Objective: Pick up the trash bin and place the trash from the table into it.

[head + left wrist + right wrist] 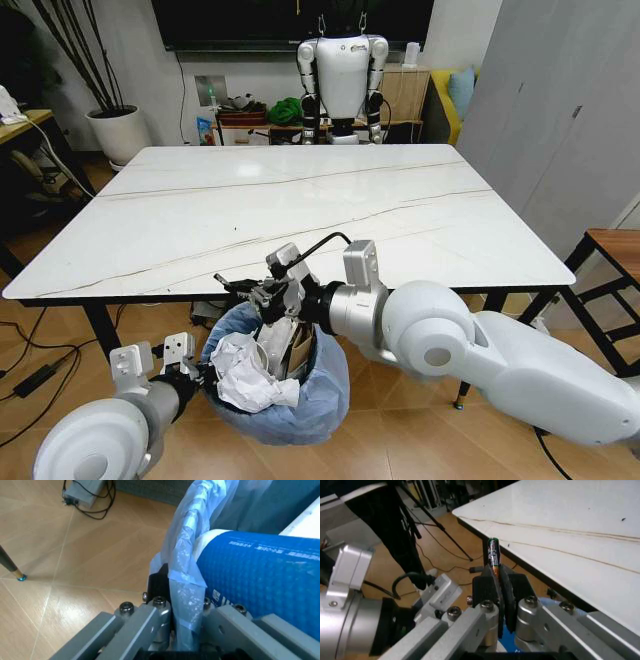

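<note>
The trash bin (310,405), lined with a light-blue bag, hangs just below the front edge of the table (300,200). My left gripper (188,374) is shut on its rim; in the left wrist view the fingers (150,615) pinch the bag-covered rim (185,592). Inside the bin lie crumpled white paper (245,378), brown cardboard (299,350) and a blue-and-white paper cup (260,562). My right gripper (245,292) hovers over the bin's mouth, shut on a thin green-and-orange battery (493,553) that sticks out past the fingertips (487,587).
A white humanoid robot (343,70) stands behind the table's far edge, with a potted plant (118,130) at the back left. A dark wooden stool (612,255) is at the right. Cables and a power adapter (82,495) lie on the floor.
</note>
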You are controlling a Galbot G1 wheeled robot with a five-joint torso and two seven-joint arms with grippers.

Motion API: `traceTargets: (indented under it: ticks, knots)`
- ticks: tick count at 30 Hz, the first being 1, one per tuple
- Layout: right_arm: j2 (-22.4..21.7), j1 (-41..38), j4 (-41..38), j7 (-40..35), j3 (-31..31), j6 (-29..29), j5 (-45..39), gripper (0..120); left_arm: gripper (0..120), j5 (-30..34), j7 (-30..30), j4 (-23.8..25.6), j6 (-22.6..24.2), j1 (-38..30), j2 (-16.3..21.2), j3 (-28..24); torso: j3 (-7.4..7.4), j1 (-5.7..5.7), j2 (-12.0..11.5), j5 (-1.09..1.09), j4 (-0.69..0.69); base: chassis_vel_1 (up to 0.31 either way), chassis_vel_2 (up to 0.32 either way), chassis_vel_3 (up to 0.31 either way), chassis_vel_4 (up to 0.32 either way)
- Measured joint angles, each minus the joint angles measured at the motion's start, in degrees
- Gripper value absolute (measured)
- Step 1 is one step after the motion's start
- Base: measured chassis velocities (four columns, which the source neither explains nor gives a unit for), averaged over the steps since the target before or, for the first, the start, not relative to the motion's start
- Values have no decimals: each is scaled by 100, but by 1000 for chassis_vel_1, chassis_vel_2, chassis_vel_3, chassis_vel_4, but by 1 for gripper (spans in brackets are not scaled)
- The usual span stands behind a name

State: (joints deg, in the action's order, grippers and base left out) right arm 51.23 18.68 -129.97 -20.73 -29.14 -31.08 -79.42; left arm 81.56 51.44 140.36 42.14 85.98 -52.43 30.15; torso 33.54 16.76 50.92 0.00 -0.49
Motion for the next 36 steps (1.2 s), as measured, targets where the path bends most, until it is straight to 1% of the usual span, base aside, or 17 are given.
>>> traceTargets:
  ticks: [3,6,8,11,13,14,17,18,20,22,25,26,28,29,31,34,36]
  knots:
    - [-8,27,6,27,-83,-1,93,0,0,4,1,16,0,4,2,2,0,0,0,0,0,0,0,0,0]
    - [-14,39,23,50,-145,-8,162,6,0,6,2,31,0,1,2,-3,0,0,0,0,0,0,0,0,0]
    - [-58,72,40,132,-194,-19,274,18,0,8,2,45,0,1,1,-1,0,0,0,0,0,0,0,0,0]
    - [-82,94,48,190,-214,-19,346,24,0,11,2,53,0,7,1,8,0,0,0,0,0,0,0,0,0]
    - [-92,111,63,228,-245,-17,421,36,0,14,2,57,0,8,1,15,0,0,0,0,-1,0,0,0,0]
    - [-92,111,63,228,-245,-17,421,36,0,14,2,57,0,8,1,15,0,0,0,0,-1,0,0,0,0]
    - [-91,112,78,230,-252,-15,441,47,0,18,2,59,0,4,1,17,0,0,0,0,0,0,0,0,0]
    - [-91,112,78,230,-252,-15,441,47,0,18,2,59,0,4,1,17,0,0,0,0,0,0,0,0,0]
    - [-86,112,88,230,-254,-14,446,60,0,21,2,60,0,-1,1,20,0,0,0,0,0,0,0,0,0]
    - [-85,112,91,230,-254,-13,446,62,0,22,2,59,0,-1,1,21,0,0,0,0,0,0,0,0,0]
    - [-73,108,108,229,-251,-12,447,79,0,26,2,60,0,-4,2,27,0,0,0,0,0,0,0,0,0]
    - [-73,108,108,229,-251,-12,447,79,0,26,2,60,0,-4,2,27,0,0,0,0,0,0,0,0,0]
    - [-43,100,151,149,-156,11,449,89,0,28,1,60,0,-4,4,42,0,0,0,0,0,0,0,0,0]
    - [-43,100,151,149,-156,11,449,89,0,28,1,60,0,-4,4,42,0,0,0,0,0,0,0,0,0]
    - [10,81,220,-50,66,43,419,97,0,26,-2,60,0,-1,0,44,0,0,0,0,0,0,0,0,0]
    - [55,71,328,-236,385,64,363,100,0,16,-3,60,0,4,-16,38,0,0,0,0,0,0,0,0,0]
    - [73,160,462,-444,804,92,372,100,0,12,-5,62,0,15,-24,31,0,0,0,0,0,0,0,0,0]
